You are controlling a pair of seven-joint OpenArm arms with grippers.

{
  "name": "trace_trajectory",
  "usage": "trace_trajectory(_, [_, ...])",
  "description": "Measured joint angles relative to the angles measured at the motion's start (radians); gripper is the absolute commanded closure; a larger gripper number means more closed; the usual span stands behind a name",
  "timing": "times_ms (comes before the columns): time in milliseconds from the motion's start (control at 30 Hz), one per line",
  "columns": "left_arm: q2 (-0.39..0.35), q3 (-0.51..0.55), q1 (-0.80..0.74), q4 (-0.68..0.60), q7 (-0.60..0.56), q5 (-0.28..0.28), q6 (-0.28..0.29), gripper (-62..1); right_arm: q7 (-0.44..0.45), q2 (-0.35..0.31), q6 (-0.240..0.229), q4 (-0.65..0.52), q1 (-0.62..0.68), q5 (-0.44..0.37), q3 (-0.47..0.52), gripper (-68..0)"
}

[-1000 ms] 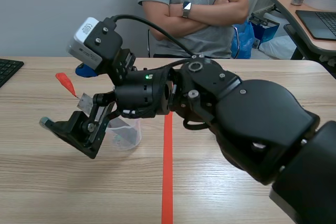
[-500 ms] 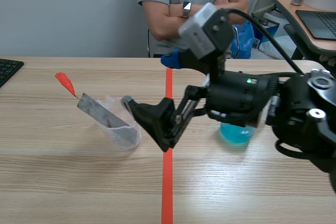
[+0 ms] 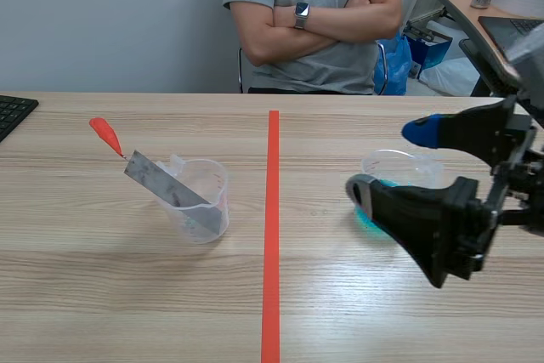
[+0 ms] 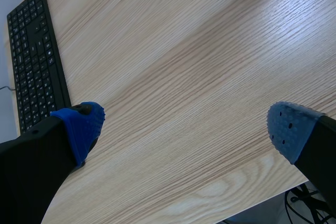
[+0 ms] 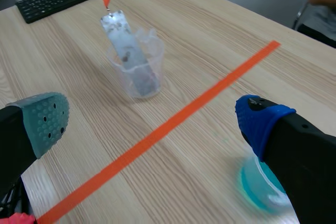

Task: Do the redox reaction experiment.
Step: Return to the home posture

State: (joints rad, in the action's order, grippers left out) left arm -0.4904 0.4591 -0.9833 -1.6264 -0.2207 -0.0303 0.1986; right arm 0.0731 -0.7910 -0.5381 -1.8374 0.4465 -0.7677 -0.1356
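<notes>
Pale, matte wood-grain worktop (image 3: pixel 127 295), divided near to far by an orange-red tape line (image 3: pixel 271 235). Left of the line, a clear beaker (image 3: pixel 214 193) standing upright, with a grey metal strip (image 3: pixel 161 183) leaning in it, upper end tilted out to the left over the rim. At that upper end, a small orange-red pointed piece (image 3: pixel 103 133) (a sleeved clip, by its look), attached to the strip. Right of the line, a beaker of blue liquid (image 3: pixel 408 167), partly hidden behind the right pincer (image 3: pixel 384 159). Right pincer wide open, gripping nothing, hanging above the worktop on the near side of that beaker, with a grey-green pad on one finger and a blue pad on the other. In the right wrist view, the blue liquid under the blue-padded finger and the clear beaker well ahead, across the tape. Left pincer (image 4: pixel 186 129) seen only by its own camera: fingers spread wide, both pads blue, nothing between them but bare wood near the worktop's edge, with a black keyboard (image 4: pixel 34 61) ahead and to one side. At the far left of the scene, a corner of that keyboard. Across the far edge, a person (image 3: pixel 314 14) in a grey T-shirt, arms folded, a watch on one wrist. Behind, a plain grey wall (image 3: pixel 110 23). At the far right, a second worktop (image 3: pixel 476 14) with a laptop, a can and a white roll, and a blue bag (image 3: pixel 393 61) beside it.
</notes>
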Motion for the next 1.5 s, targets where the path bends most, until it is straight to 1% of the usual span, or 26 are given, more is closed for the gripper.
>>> trace_trajectory(167, [0.0, 0.0, 0.0, -0.001, -0.037, 0.0, 0.0, -62.3, -0.003, -0.002, 0.0, -0.06, 0.167, -0.026, 0.219, -67.9])
trace_trajectory(267, [0.0, 0.0, 0.0, -0.014, -0.046, -0.001, 0.0, -62.3, -0.006, 0.01, 0.0, -0.1, 0.259, -0.026, 0.322, -67.9])
trace_trajectory(433, [-0.001, 0.0, 0.0, -0.072, -0.071, -0.003, 0.0, -62.3, -0.034, 0.079, 0.0, -0.15, 0.369, -0.026, 0.456, -67.9])
trace_trajectory(533, [-0.014, -0.003, 0.0, -0.111, -0.088, -0.003, 0.0, -62.3, -0.066, 0.127, 0.0, -0.167, 0.417, -0.024, 0.504, -67.9])
trace_trajectory(600, [-0.04, -0.018, 0.0, -0.132, -0.091, -0.003, 0.0, -62.3, -0.076, 0.152, 0.0, -0.18, 0.446, -0.018, 0.525, -67.9])
trace_trajectory(800, [-0.129, -0.089, 0.0, -0.176, -0.091, -0.003, 0.0, -62.3, -0.091, 0.171, 0.0, -0.24, 0.525, -0.017, 0.552, -67.9])
trace_trajectory(1033, [-0.201, -0.128, 0.036, -0.213, -0.091, 0.014, 0.0, -62.3, -0.1, 0.171, 0.0, -0.247, 0.532, -0.015, 0.552, -67.9])
trace_trajectory(1100, [-0.217, -0.138, 0.057, -0.224, -0.09, 0.029, -0.001, -62.3, -0.106, 0.171, 0.0, -0.247, 0.532, -0.015, 0.552, -67.9])
trace_trajectory(1500, [-0.228, -0.184, 0.159, -0.233, -0.084, 0.038, 0.003, -62.3, -0.109, 0.171, 0.0, -0.247, 0.529, -0.015, 0.552, -67.9])
